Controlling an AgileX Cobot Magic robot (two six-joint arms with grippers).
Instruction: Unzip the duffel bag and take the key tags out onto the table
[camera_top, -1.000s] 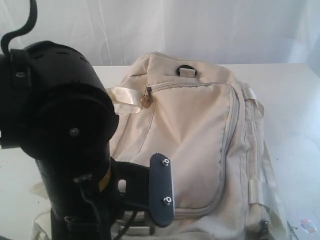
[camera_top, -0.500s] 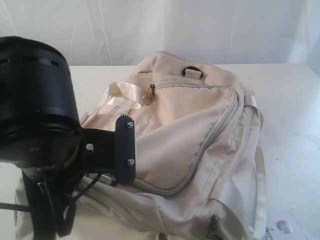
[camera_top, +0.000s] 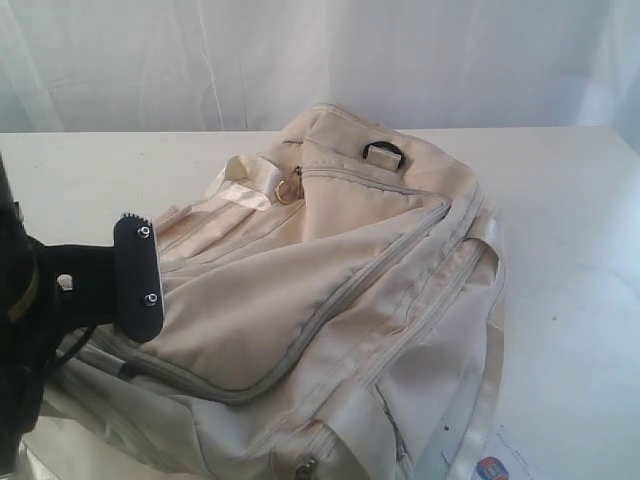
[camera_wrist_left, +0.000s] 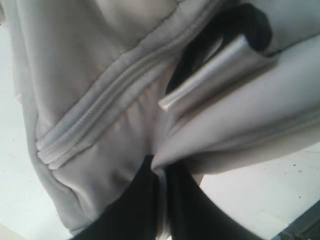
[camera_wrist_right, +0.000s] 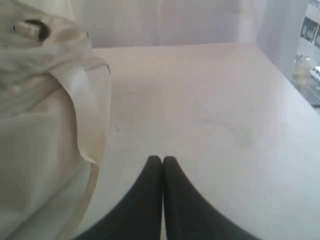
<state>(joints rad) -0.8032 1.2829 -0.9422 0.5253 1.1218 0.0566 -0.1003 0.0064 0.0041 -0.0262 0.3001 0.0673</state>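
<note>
The left fingers (camera_wrist_left: 150, 176) are almost closed and pinch a fold of the duffel bag (camera_wrist_left: 95, 95) between their tips, close to a zipper seam. The right fingers (camera_wrist_right: 157, 169) are pressed fully together and hold nothing; they hang over bare table (camera_wrist_right: 215, 110), just beside the bag. The bag lies across the middle of the table, with its near left side lifted.

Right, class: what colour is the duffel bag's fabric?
The duffel bag is cream, clearest in the exterior view.
</note>
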